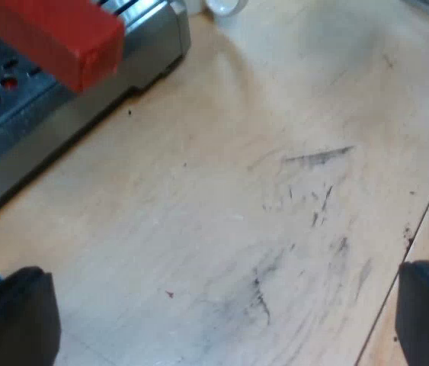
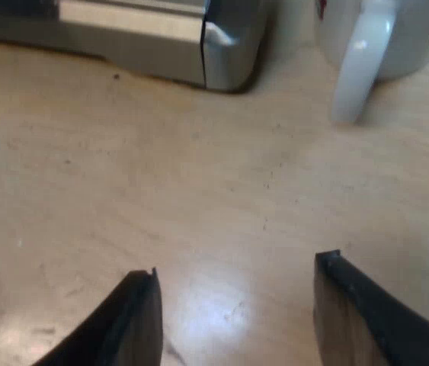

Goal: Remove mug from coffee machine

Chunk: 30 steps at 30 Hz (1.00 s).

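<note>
The mug (image 2: 397,38) stands on the table (image 2: 199,191), just beside the machine's (image 2: 229,46) metal base corner, not on the tray. It is white, and its handle (image 2: 359,69) is turned toward the right gripper (image 2: 237,271). Small red marks show on its wall, too cut off to read as writing. The right gripper hangs low over bare wood near the mug, fingers spread and holding nothing.

The left gripper (image 1: 222,305) hovers over a scuffed patch of table at the machine's front, its fingers wide apart and empty. Ahead of it the holder's red end (image 1: 62,38) juts out over the slotted tray (image 1: 1,99). A small white rounded thing (image 1: 225,6) sits past the machine's corner – what it is cannot be told.
</note>
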Tool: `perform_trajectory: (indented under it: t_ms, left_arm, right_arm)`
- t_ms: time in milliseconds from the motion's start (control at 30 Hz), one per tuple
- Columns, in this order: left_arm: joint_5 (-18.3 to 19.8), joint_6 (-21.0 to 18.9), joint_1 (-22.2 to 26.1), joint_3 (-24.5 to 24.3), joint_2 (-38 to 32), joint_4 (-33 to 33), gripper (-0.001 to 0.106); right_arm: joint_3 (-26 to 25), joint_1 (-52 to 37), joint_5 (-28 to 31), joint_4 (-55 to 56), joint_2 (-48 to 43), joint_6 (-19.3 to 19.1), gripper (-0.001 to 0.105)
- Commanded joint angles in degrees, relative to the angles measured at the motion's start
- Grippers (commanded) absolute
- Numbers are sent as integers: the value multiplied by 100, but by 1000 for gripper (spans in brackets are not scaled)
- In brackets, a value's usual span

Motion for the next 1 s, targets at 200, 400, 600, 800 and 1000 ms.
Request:
perform_trajectory:
  t_ms: [200,400,600,800,1000]
  left_arm:
    - [22,-393,-6,-922,-37,387,90]
    - [-20,-874,55,-1501,200,381,90]
    - [-20,-927,654,-1723,412,381,90]
    - [265,-927,1915,-1944,460,593,90]
    - [265,-876,2765,-2107,460,816,90]
  right_arm:
    - [-1369,9,59,1072,14,19,48]
    - [-2185,-6,57,1072,645,33,48]
    - [-2561,-6,312,983,1248,33,48]
    - [-2612,-695,399,728,1447,-100,48]
    - [-2612,-1498,390,743,1362,-548,48]
